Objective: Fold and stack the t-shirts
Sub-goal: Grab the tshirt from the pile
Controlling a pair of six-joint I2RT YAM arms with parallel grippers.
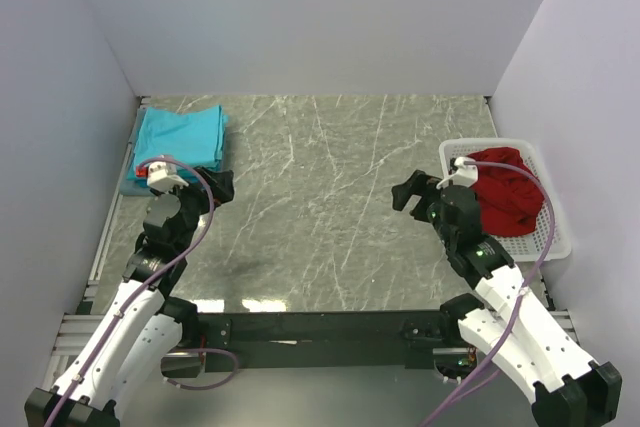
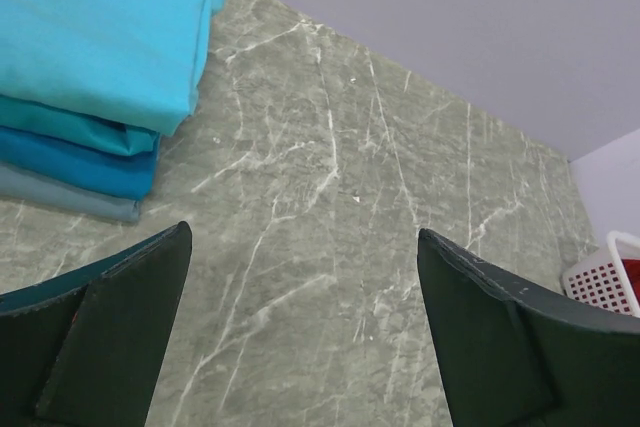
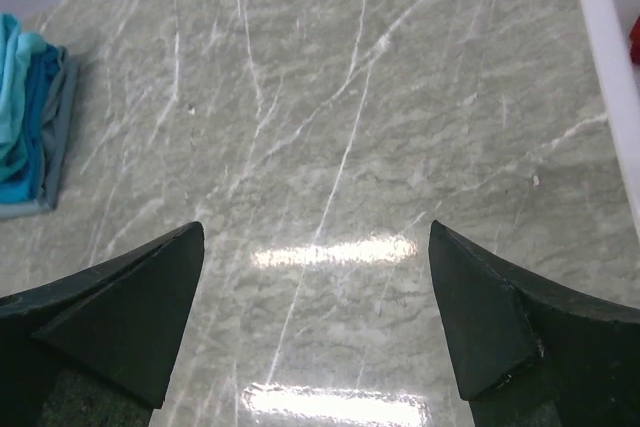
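A stack of folded teal t-shirts (image 1: 180, 140) lies at the table's far left; the left wrist view shows its layered edges (image 2: 100, 37). A dark red t-shirt (image 1: 505, 192) sits crumpled in the white lattice basket (image 1: 556, 222) at the right. My left gripper (image 1: 220, 185) hovers by the stack's near right corner, open and empty (image 2: 305, 232). My right gripper (image 1: 408, 192) hangs just left of the basket, also open with only bare table between its fingers (image 3: 316, 227).
The grey marble table (image 1: 320, 207) stretches between the two arms. White walls close the back and both sides. The basket's rim (image 3: 610, 67) edges the right wrist view, and the teal stack (image 3: 30, 117) shows at that view's far left.
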